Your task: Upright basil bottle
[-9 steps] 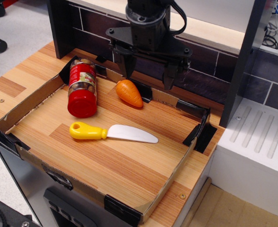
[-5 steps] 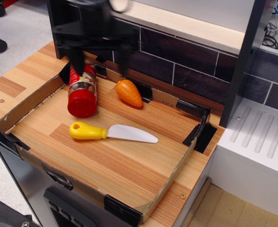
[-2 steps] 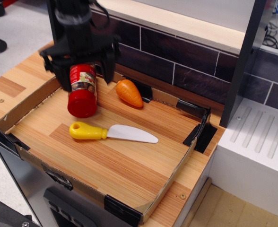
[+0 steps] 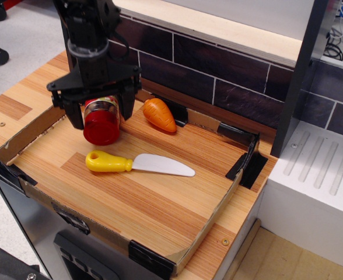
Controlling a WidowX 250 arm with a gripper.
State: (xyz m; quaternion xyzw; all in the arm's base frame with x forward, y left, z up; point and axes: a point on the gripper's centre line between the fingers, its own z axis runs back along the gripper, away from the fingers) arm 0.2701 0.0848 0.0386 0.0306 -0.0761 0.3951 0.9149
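The basil bottle (image 4: 101, 122) lies on its side in the cardboard tray (image 4: 215, 205), at the back left, with its wide red cap toward the front. My gripper (image 4: 100, 114) is open and lowered over the bottle. One black finger (image 4: 74, 115) stands left of the jar and the other to its right, astride the body just behind the cap. The arm hides most of the label and the jar's far end. I cannot tell whether the fingers touch the jar.
An orange toy carrot (image 4: 159, 114) lies right of the bottle near the back wall. A yellow-handled toy knife (image 4: 136, 164) lies in front of the bottle. A dark tiled wall (image 4: 218, 70) rises behind, and a white appliance (image 4: 314, 186) stands to the right.
My gripper has swept from above the carrot leftward to the bottle and come down around it. The bottle, carrot and knife have not moved.
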